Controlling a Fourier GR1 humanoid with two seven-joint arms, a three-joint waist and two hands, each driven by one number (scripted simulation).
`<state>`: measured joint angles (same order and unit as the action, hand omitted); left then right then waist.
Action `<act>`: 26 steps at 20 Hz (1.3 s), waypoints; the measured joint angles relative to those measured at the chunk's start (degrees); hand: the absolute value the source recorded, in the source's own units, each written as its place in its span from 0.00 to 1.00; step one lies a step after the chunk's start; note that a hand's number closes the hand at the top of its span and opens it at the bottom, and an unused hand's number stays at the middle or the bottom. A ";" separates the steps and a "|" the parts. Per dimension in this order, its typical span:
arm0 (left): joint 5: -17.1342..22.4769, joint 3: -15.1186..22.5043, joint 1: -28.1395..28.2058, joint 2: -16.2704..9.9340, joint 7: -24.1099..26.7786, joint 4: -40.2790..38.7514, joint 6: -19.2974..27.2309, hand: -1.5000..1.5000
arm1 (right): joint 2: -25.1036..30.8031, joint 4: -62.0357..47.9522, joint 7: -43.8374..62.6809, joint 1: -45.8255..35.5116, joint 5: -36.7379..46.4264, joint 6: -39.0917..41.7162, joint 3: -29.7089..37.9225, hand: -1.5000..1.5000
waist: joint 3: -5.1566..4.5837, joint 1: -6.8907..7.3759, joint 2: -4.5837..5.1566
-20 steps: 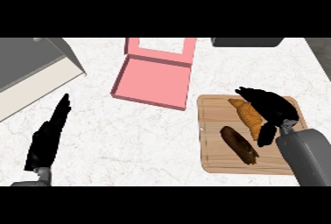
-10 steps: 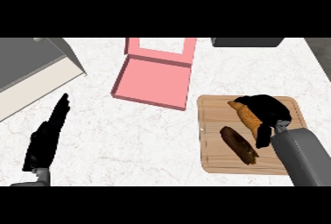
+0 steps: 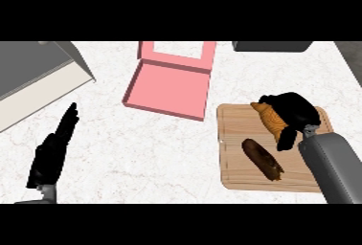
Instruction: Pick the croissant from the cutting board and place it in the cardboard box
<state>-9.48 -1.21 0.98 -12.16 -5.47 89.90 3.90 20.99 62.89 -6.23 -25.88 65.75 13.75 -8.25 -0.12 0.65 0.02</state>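
Gripped in my right hand [image 3: 293, 112], the croissant [image 3: 270, 119] is being lifted off the cutting board [image 3: 237, 143], above the board's far end. My fingers curl over it from its right side and my thumb hooks down along its near edge, so most of its right half is hidden and only the golden left part shows beside my palm. Just below and left of that hand, a dark brown elongated pastry [image 3: 263, 158] lies on the same board, slanting toward my grey forearm, apart from the croissant. Farther left of the hand, off the board's far left corner, the pink cardboard box [image 3: 170, 90] sits open on the white counter [image 3: 141, 148], its lid folded back away from me. Well across the counter, my left hand [image 3: 53, 153] rests with its fingers straight, holding nothing.
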 measured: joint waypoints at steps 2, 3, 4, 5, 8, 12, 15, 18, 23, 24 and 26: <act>-0.17 0.43 -1.01 0.17 -0.12 -0.23 -0.26 0.50 | 0.85 -4.85 -4.54 -4.59 -0.74 -1.13 0.95 1.00 | 0.10 0.98 0.41; -0.44 0.96 -1.48 0.64 0.03 -0.43 -0.12 0.50 | 1.37 -6.82 -6.81 -7.16 -1.34 -0.97 1.45 1.00 | 0.16 1.59 0.69; -0.51 1.28 -1.98 0.68 0.02 -0.32 -0.33 0.50 | 2.06 -8.83 -9.32 -9.00 -1.78 -1.27 1.84 1.00 | 0.21 2.37 1.03; -0.71 1.51 -2.76 0.86 -0.19 -0.63 -0.27 0.50 | 2.34 -10.87 -11.55 -11.27 -2.24 -1.50 2.23 1.00 | 0.25 2.79 1.26; -1.53 2.43 -3.42 1.37 -0.45 -0.55 -0.02 0.50 | 3.74 -17.70 -17.77 -17.17 -3.03 -3.49 3.82 1.00 | 0.31 3.75 1.58; -1.13 1.93 -4.59 1.13 0.14 -2.00 -0.58 0.50 | 4.61 -26.38 -23.20 -23.95 -3.27 -7.64 6.07 1.00 | 0.30 4.02 1.76; -0.87 1.43 -4.97 0.84 0.30 -2.75 -0.95 0.50 | 5.34 -31.77 -26.47 -28.36 -3.79 -10.45 8.08 1.00 | 0.28 3.71 1.62; -0.90 1.25 -4.60 0.99 0.54 -2.72 -0.78 0.50 | 6.14 -35.94 -31.06 -32.43 -6.09 -9.67 10.70 1.00 | 0.26 3.46 1.45; -0.89 1.13 -4.07 1.18 0.69 -2.90 -0.69 0.50 | 4.52 -38.81 -38.71 -37.85 -14.00 -3.35 16.80 1.00 | 0.24 2.94 1.13; -0.84 1.12 -3.80 1.20 0.72 -2.75 -0.73 0.50 | 4.59 -39.49 -40.08 -38.98 -15.25 -1.71 17.77 1.00 | 0.23 2.92 1.10; -0.97 1.15 -3.25 1.37 0.65 -2.41 -0.53 0.50 | 4.08 -40.38 -41.96 -41.21 -17.40 1.17 19.24 1.00 | 0.21 2.61 0.92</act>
<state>-10.45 -0.07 -2.28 -10.79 -4.82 87.49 3.37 25.07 22.51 -48.19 -67.09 48.35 14.93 10.99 0.09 3.25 0.94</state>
